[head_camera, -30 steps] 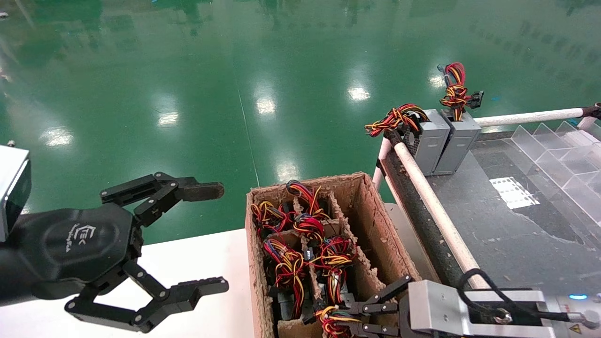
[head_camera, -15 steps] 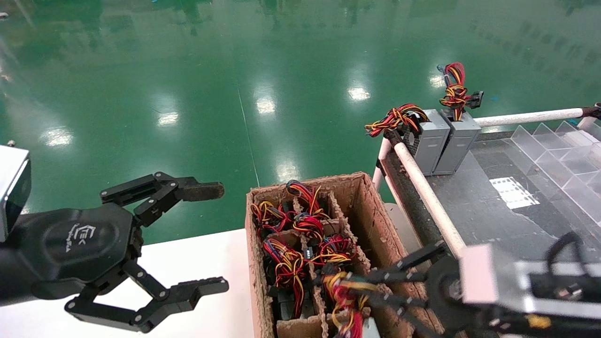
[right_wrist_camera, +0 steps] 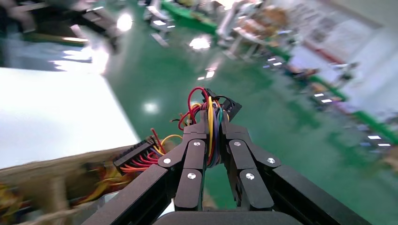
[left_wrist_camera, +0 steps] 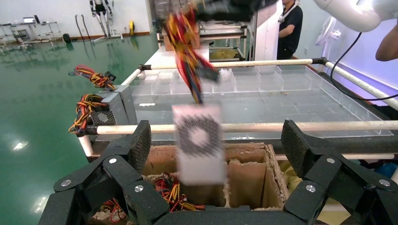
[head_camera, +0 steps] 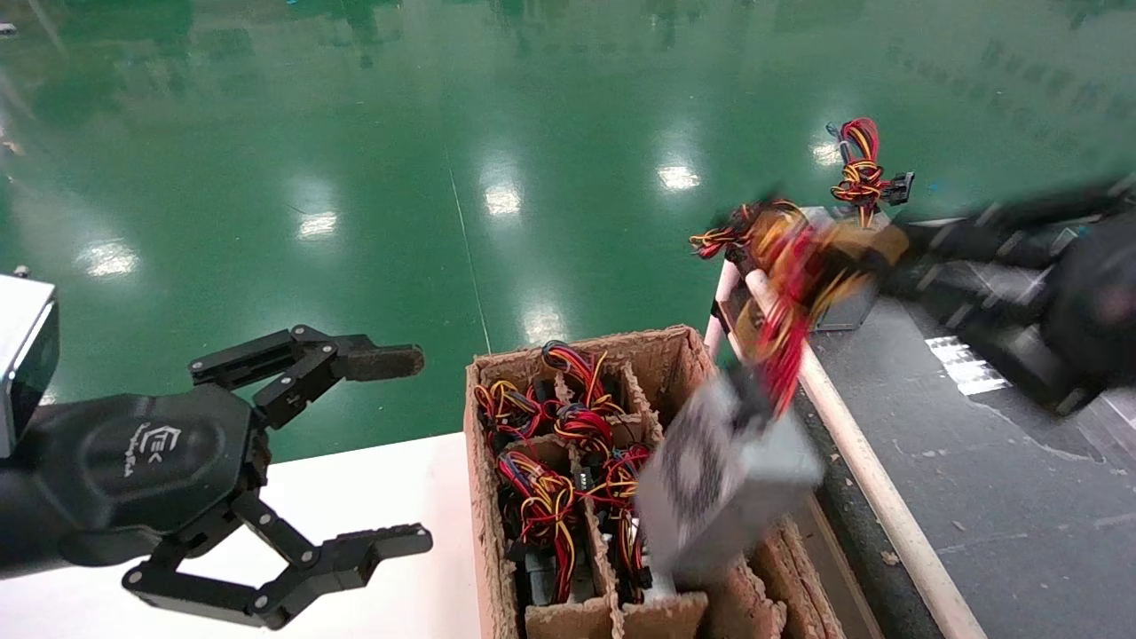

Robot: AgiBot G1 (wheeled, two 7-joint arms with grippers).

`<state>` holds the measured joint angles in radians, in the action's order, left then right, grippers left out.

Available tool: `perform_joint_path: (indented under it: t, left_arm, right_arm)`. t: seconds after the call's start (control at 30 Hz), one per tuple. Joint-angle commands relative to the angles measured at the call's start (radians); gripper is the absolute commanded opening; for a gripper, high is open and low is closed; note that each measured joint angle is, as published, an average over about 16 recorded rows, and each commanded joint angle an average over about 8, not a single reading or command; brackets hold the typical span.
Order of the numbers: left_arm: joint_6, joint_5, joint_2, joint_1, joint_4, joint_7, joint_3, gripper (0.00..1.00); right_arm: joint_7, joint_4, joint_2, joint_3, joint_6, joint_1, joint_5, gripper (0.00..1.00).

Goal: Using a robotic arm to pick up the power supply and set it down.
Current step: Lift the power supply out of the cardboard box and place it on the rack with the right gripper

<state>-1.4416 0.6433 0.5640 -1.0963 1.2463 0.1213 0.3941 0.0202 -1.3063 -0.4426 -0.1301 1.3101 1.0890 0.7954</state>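
The power supply [head_camera: 728, 470], a grey box with a round vent face, hangs tilted in the air over the right side of the cardboard box [head_camera: 683, 355]. It dangles from its red, yellow and black wire bundle [head_camera: 785, 302]. My right gripper [head_camera: 879, 253] is shut on those wires [right_wrist_camera: 210, 123], high above the white rail, and it looks smeared by motion. In the left wrist view the power supply [left_wrist_camera: 199, 140] hangs under its wires [left_wrist_camera: 187, 51]. My left gripper [head_camera: 399, 448] stays open over the white table, left of the box, holding nothing.
The box's left compartments hold several more wired units [head_camera: 550, 497]. Other power supplies [left_wrist_camera: 115, 105] stand at the far corner of the dark table [head_camera: 976, 497], behind the white rail [head_camera: 879, 488]. Clear dividers [left_wrist_camera: 263, 77] line its far side. The white table [head_camera: 373, 488] lies at left.
My right gripper has risen from the box's near end and swung up and back to the right, pulling the power supply out by its wires. The left arm has not moved.
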Motion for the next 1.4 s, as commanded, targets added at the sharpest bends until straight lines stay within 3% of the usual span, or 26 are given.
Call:
perform_joint_path:
  t: [0.03,0.33,0.63,1.03,1.4]
  left_arm:
    - [0.000,0.000,0.000,0.000,0.000,0.000,0.000,1.00]
    - [0.000,0.000,0.000,0.000,0.000,0.000,0.000,1.00]
    - [0.000,0.000,0.000,0.000,0.000,0.000,0.000,1.00]
    - [0.000,0.000,0.000,0.000,0.000,0.000,0.000,1.00]
    - [0.000,0.000,0.000,0.000,0.000,0.000,0.000,1.00]
  right_arm:
    - [0.009,0.006,0.019,0.032,-0.021,0.003,-0.023,0.00]
    - [0.125,0.150,0.050,0.069,-0.092,0.025,0.050,0.00]
    - [0.249,0.389,0.016,0.035,-0.154,0.103,0.174,0.00]
    - [0.498,0.773,-0.157,-0.056,-0.274,0.338,0.373,0.00]
    - [0.602,1.057,-0.302,-0.097,-0.401,0.549,0.452,0.00]
